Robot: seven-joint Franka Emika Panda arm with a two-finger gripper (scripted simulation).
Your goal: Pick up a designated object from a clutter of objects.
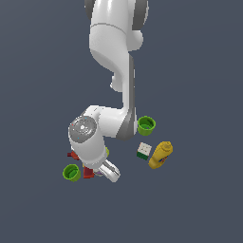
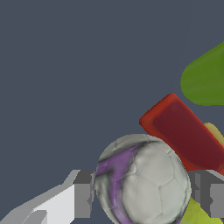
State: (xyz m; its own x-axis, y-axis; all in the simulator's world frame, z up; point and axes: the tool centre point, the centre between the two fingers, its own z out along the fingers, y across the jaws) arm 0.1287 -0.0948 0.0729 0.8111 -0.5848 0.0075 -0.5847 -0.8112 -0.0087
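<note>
The jaws (image 2: 142, 199) straddled the white-purple ball (image 2: 142, 181), pads at its three and nine o'clock, contact unclear. Beyond lay the red drill (image 2: 186, 138) and a green cup (image 2: 205, 78). Grasping step; next: squeeze, then lift.

Simulator scene: featureless grey ground (image 1: 38, 71)

In the exterior view the arm hides most of the red power drill (image 1: 87, 171) and the white-purple ball.
</note>
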